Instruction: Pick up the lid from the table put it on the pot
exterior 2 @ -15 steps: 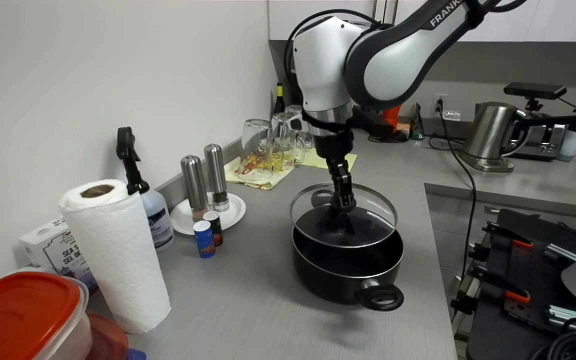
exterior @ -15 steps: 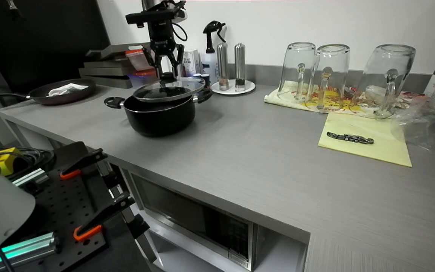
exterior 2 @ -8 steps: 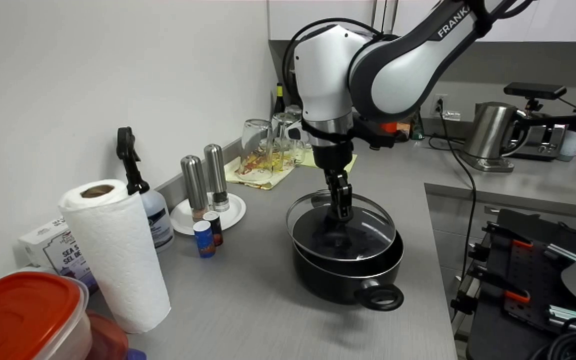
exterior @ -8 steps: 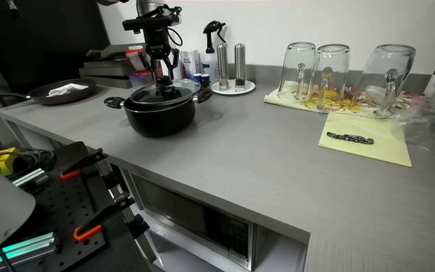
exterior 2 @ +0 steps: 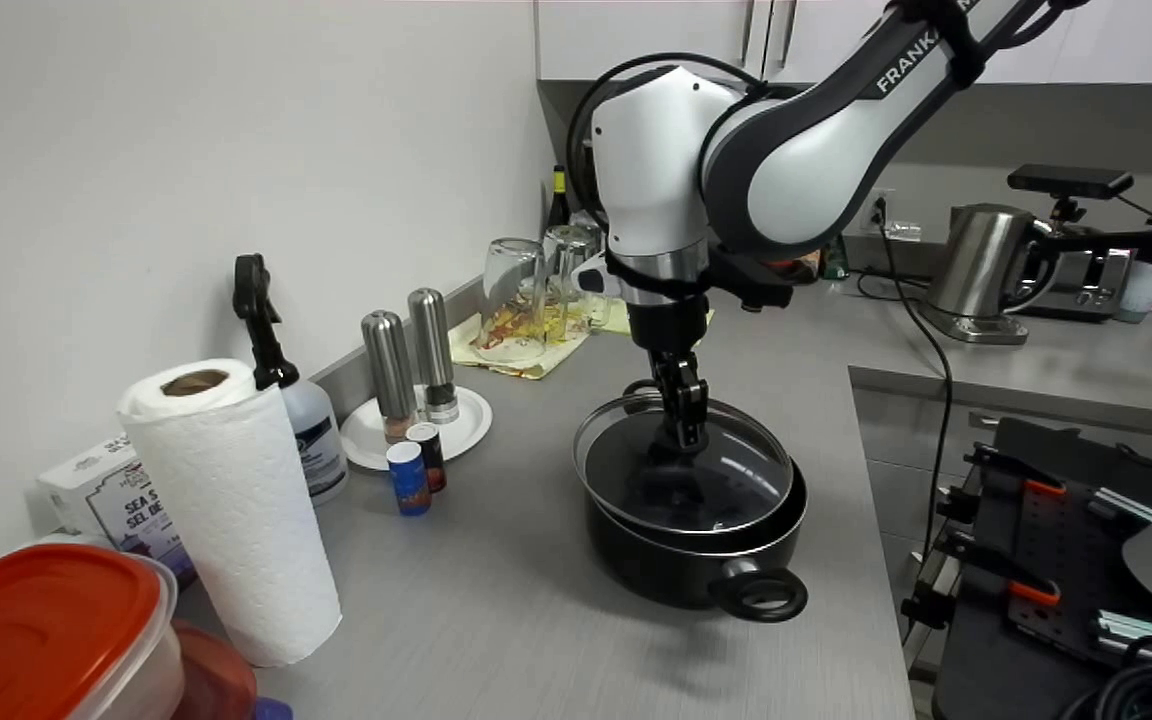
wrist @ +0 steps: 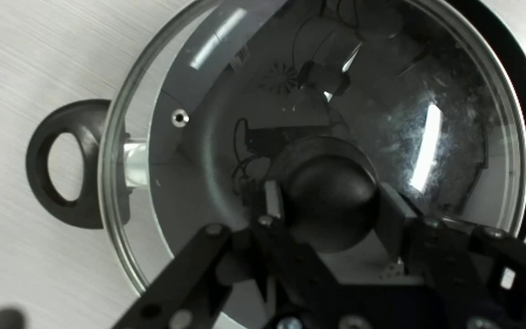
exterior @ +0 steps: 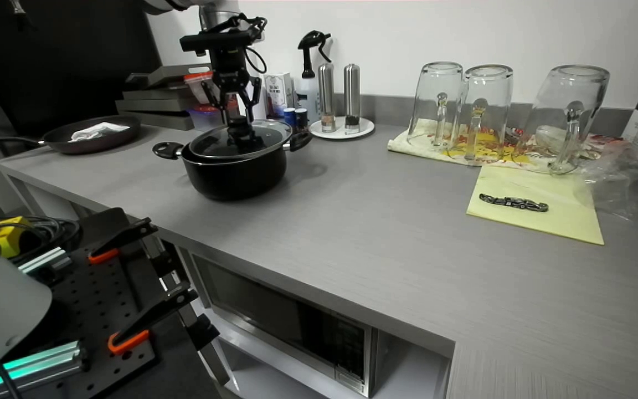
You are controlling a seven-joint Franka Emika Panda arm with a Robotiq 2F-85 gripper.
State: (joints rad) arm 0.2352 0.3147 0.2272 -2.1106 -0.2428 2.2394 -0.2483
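In an exterior view the gripper (exterior: 237, 119) points straight down with the lid (exterior: 263, 142) directly beneath it, over the mouth of the pot (exterior: 235, 180). The pot stands on the table (exterior: 385, 227) below the tool, its top facing up towards it, so that a straight descent can close it.

In an exterior view the arm (exterior 2: 651, 160) is poised over the pot with its wrist upright, presumably to bring the lid down flat. A dark crescent of the pot's inside shows on the camera's side of the tool, towards the side handle (exterior 2: 726, 592), so the lid is off centre; whether its rim touches the pot I cannot tell.

In the wrist view the fingers (wrist: 395, 214) stand only far enough apart to take the knob (wrist: 329, 196), one against each side, and they seem to have hold of it. That choice makes sense: the knob is central, so the glass balances. Being round, the lid has no long axis; its knob points up between the fingers, and the disc looks close to level. The vent hole (wrist: 180, 118) lies left of the fingers, near a pot handle (wrist: 92, 169). Right of them, the pot's wall shows past the rim, so a small shift that way looks wise before release.
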